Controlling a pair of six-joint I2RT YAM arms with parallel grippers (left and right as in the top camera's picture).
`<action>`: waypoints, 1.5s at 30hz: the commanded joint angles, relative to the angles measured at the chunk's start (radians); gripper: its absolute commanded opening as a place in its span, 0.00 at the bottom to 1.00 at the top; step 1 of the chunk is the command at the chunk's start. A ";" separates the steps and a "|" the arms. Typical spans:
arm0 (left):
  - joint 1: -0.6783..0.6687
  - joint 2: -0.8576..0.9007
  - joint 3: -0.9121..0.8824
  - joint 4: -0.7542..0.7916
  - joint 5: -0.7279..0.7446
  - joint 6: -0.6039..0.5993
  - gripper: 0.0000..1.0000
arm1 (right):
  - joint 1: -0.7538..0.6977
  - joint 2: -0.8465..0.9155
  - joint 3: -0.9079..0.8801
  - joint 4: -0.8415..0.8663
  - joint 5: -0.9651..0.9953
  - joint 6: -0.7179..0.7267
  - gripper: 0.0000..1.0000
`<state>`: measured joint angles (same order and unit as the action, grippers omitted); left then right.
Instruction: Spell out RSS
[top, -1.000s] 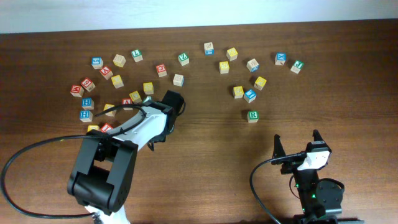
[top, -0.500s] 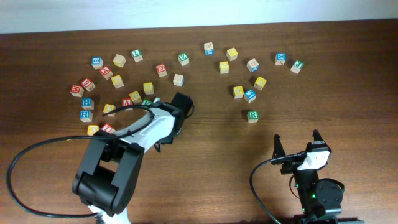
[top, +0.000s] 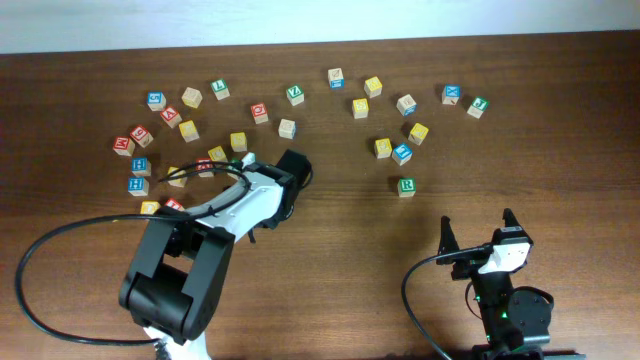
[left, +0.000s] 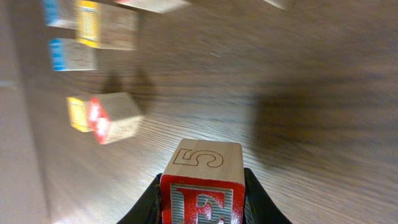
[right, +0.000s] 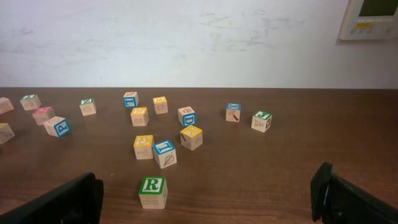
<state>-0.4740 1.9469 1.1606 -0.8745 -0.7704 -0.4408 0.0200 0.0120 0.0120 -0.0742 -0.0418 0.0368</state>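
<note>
One red-lettered cube (left: 205, 158) sits clamped in the left pincer (left: 202, 193); right pincer (top: 478, 232) gapes empty near the green R cube (top: 406, 186); no RSS row stands on the desk (top: 340, 260) yet.

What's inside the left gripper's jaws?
A wooden cube with a red-lettered front face and an outlined S or 5 on top. Its underside and far faces are hidden; overhead, the left arm covers it.

surface: dark wooden table (top: 340, 250) | on it: scattered letter cubes (top: 287, 128) | green R cube (top: 406, 186) lying apart
</note>
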 joint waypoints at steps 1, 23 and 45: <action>0.028 0.017 0.005 0.010 -0.120 -0.063 0.21 | -0.007 -0.006 -0.006 -0.004 0.008 -0.003 0.98; 0.030 0.098 0.058 0.043 0.153 -0.063 0.34 | -0.007 -0.006 -0.006 -0.004 0.008 -0.003 0.98; 0.266 -0.082 0.282 -0.169 0.661 -0.259 0.33 | -0.007 -0.006 -0.006 -0.004 0.008 -0.003 0.98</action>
<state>-0.2794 1.8629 1.4727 -1.0378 -0.2584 -0.6235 0.0200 0.0120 0.0120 -0.0742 -0.0418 0.0372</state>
